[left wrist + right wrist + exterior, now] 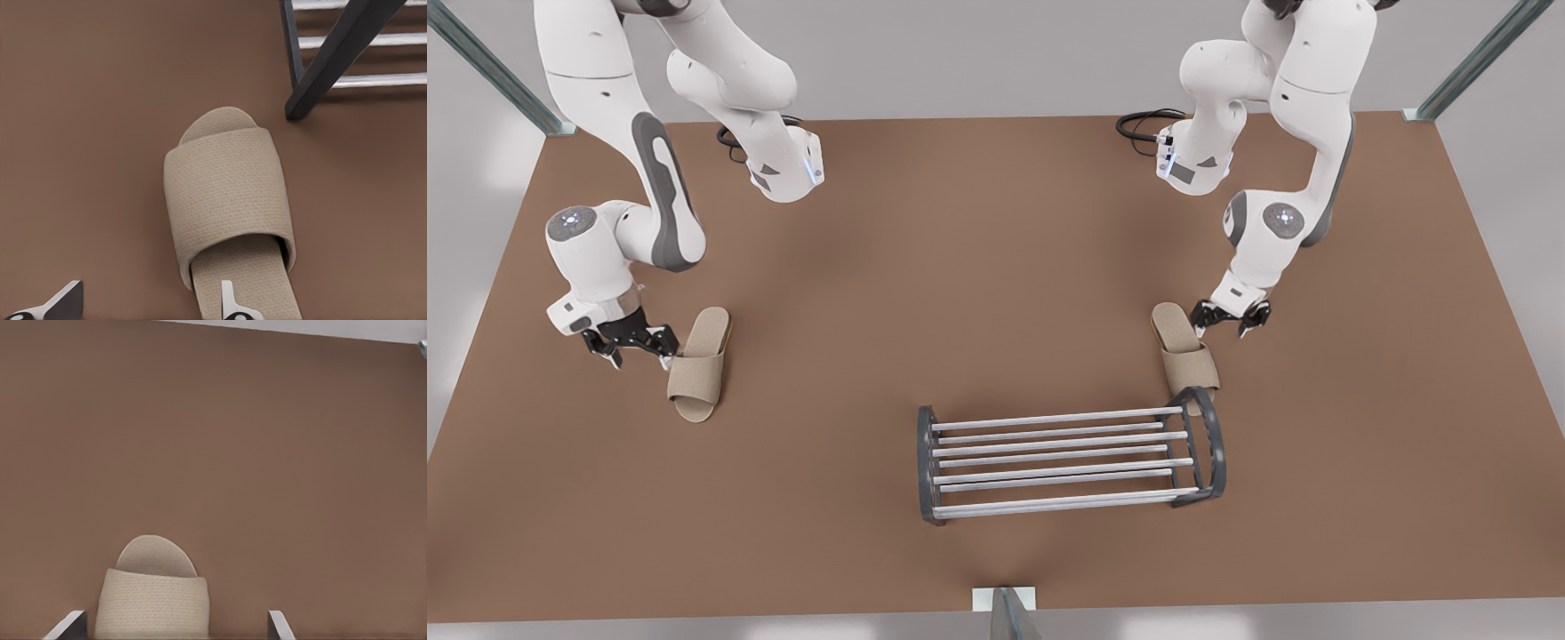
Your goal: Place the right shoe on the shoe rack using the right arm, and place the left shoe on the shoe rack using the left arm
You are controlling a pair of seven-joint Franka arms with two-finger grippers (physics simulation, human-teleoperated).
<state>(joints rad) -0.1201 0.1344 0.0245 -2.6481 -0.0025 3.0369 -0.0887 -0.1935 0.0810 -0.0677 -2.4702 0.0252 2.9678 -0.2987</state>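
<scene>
Layout at the approach to both grasps. The right gripper (pixel 630 342) hangs at the front view's left with its fingers spread, just left of the heel half of the right shoe (pixel 698 364). In the right wrist view its two fingertips (pixel 70 623) flank that slipper's band.

The left gripper (pixel 1232 317), also spread open, sits at the front view's right, just right of the heel of the left shoe (pixel 1184 351). In the left wrist view one fingertip (pixel 230 300) overlaps the heel end of the sole.

Each slipper lies on the brown table (pixel 996 267) with its long axis running far to near, toe nearest, across the left-right bars of the shoe rack (pixel 1067 462). The left shoe's toe lies beside the rack's right end frame, whereas the right shoe lies well apart from the rack. Each arm is nearest its own shoe.

No brand, label or writing is legible.
</scene>
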